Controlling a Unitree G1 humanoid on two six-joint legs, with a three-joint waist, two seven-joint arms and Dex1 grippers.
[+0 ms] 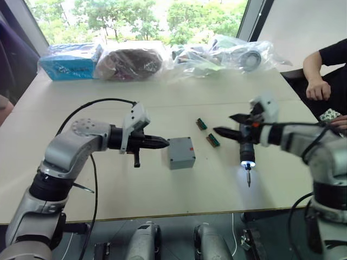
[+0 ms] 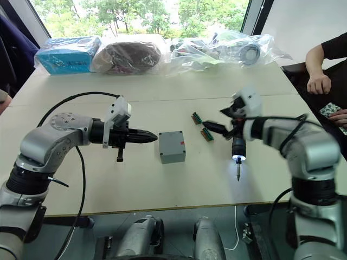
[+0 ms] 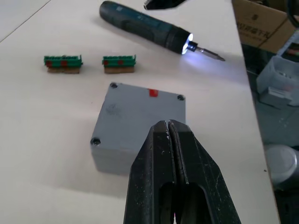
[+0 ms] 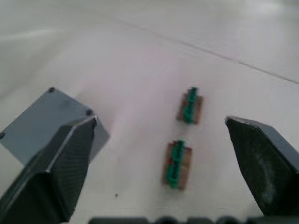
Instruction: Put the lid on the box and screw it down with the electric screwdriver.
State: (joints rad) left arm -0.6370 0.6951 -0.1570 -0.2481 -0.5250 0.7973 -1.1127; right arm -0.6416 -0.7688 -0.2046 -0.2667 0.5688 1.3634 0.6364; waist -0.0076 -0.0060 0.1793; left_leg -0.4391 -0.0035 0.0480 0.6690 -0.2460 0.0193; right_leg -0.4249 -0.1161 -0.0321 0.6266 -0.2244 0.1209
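Left end effector (image 1: 158, 143), fingers pressed together, points at the box (image 1: 181, 153), just beside its left wall. The lid (image 3: 140, 116) sits on the box, a red mark at one edge. Right end effector (image 1: 230, 124) is spread wide above two green connectors (image 1: 207, 132). The screwdriver (image 1: 247, 157), tip light on, lies on the desk (image 1: 162, 103) near its front edge. No writing is legible

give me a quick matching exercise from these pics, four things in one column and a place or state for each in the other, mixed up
Things:
1. left gripper
2. right gripper
3. electric screwdriver
4. box

States:
a. lying on the table with its tip light on
b. fingers wide apart
c. lid on, red mark at one edge
d. fingers closed together, holding nothing

Pairs: 1-d, 2-b, 3-a, 4-c
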